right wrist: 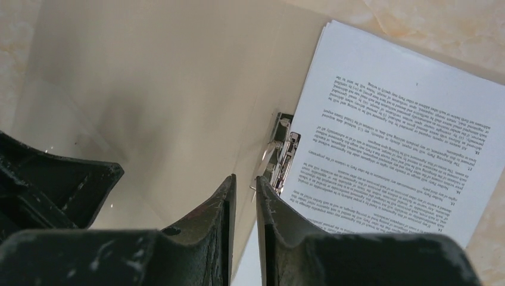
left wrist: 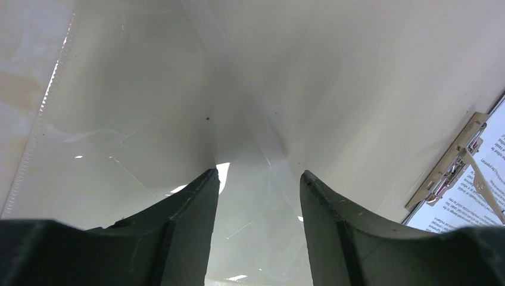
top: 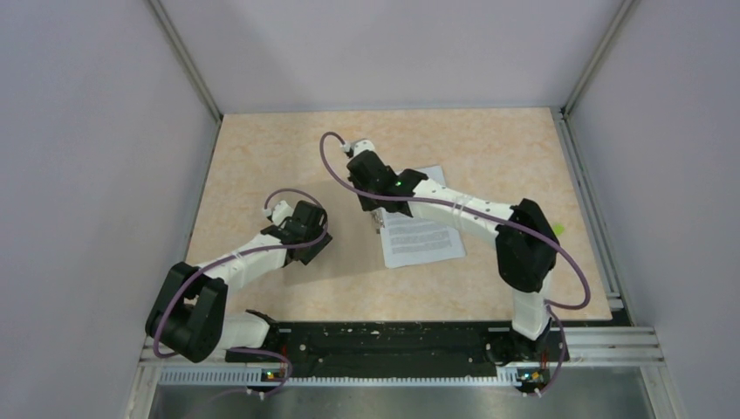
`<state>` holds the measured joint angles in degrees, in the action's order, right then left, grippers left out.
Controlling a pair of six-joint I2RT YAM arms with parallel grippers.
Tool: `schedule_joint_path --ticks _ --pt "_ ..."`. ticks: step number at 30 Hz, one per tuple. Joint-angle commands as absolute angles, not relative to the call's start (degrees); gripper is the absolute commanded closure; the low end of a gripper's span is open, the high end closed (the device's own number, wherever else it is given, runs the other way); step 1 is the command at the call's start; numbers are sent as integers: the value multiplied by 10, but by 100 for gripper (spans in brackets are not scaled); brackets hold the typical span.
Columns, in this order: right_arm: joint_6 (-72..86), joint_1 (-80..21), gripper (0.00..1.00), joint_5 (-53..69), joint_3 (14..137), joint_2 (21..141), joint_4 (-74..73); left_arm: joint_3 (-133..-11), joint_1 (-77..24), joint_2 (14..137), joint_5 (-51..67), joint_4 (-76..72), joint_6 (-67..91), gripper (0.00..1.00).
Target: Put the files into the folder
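1. Top view: the files [top: 423,237] lie as one stack on the surface [top: 262,157], just right of the right gripper [top: 375,205] and well right of the left gripper [top: 307,237]. The left gripper hangs low over the patch between them, the right one higher up.

2. Left wrist view: the left gripper's jaws stand clearly apart, with nothing pinched between them that I can see. Under and ahead of its fingertips spreads the folder [left wrist: 149,89], here a pale, glossy sheet with a crease running away from the gripper. Far off to its right, a metal clip [left wrist: 449,167] sits along the edge of the printed pages.

3. Right wrist view: the right gripper's jaws are almost together, leaving only a thin slit. The clip lies just ahead and slightly right of the tips. Whether they nip its wire lever I cannot tell. The files fan out to the gripper's right, and the folder's bare inner face lies to its left.

4. Progress, as a judgement: the stack appears to rest on the opened folder against the clip. Securing it under the clip and closing the cover look undone.
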<state>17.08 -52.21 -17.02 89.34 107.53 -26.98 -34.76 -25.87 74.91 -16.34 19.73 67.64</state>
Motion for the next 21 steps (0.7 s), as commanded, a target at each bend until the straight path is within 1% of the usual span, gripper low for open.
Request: schedule_joint_path --ticks 1,9,15,21 --pt "162 -530 82 -201 946 1127 -328 -344 -257 755 -167 200 684 42" --pt "155 -535 86 -201 973 1161 -345 -337 -257 758 -164 192 689 42" --pt "156 -540 86 -205 972 1167 -345 -335 -257 759 -164 191 688 42" --pt "162 -542 90 -210 962 1165 -347 -334 -257 761 -165 191 689 42"
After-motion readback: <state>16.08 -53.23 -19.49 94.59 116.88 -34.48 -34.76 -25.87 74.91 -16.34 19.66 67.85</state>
